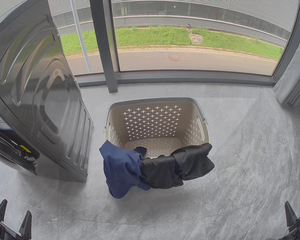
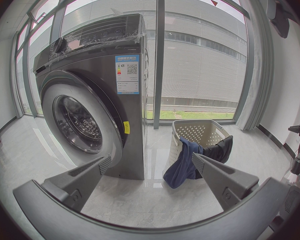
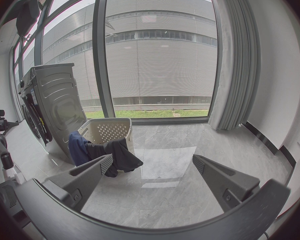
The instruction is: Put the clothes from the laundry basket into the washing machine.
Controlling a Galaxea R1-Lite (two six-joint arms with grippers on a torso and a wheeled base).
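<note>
Released and empty, left tool (image 2: 150,157) and right tool (image 3: 150,157) sit low over the floor (image 1: 250,170). One blue garment (image 1: 121,170) and one black garment (image 1: 176,167) drape over the near rim of the laundry basket (image 1: 156,103), just beside the washing machine (image 1: 40,84).

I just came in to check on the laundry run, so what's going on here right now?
Nothing is being handled yet. The laundry basket stands on the floor beside the washing machine, with a blue garment and a black garment draped over its near rim and hanging outside. The left tool and right tool are both open and empty, held low, short of the basket.
</note>
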